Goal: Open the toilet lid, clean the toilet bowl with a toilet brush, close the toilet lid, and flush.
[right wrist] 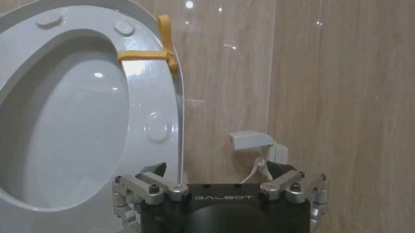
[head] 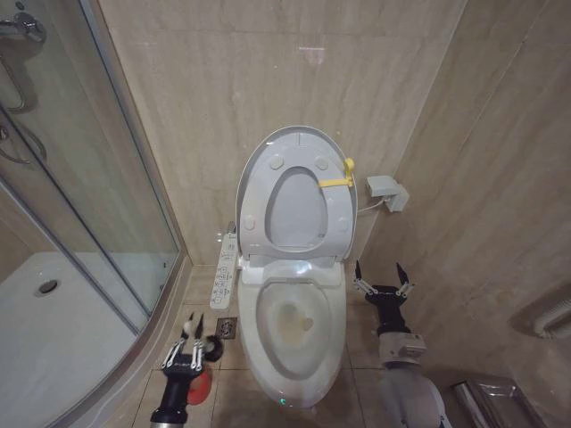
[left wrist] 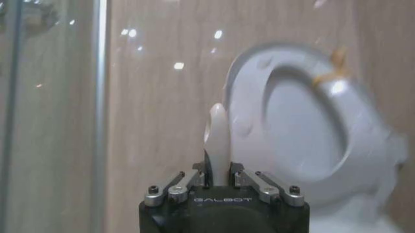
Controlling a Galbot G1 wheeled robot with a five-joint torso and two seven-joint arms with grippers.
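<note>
Toilet lid (head: 299, 143) up; L end effector (head: 190, 343) clamps toilet brush (left wrist: 218, 141); R end effector (head: 382, 278) spread.

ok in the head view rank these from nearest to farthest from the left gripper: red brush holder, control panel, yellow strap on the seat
From the left gripper:
1. Red brush holder, right beside the gripper on the floor, left of the toilet bowl.
2. Control panel, farther back along the bowl's left side.
3. Yellow strap, up on the raised seat's right edge, by the wall.

Black gripper (right wrist: 220, 187) bodies marked GALBOT, silver screwed finger links, grey forearm
</note>
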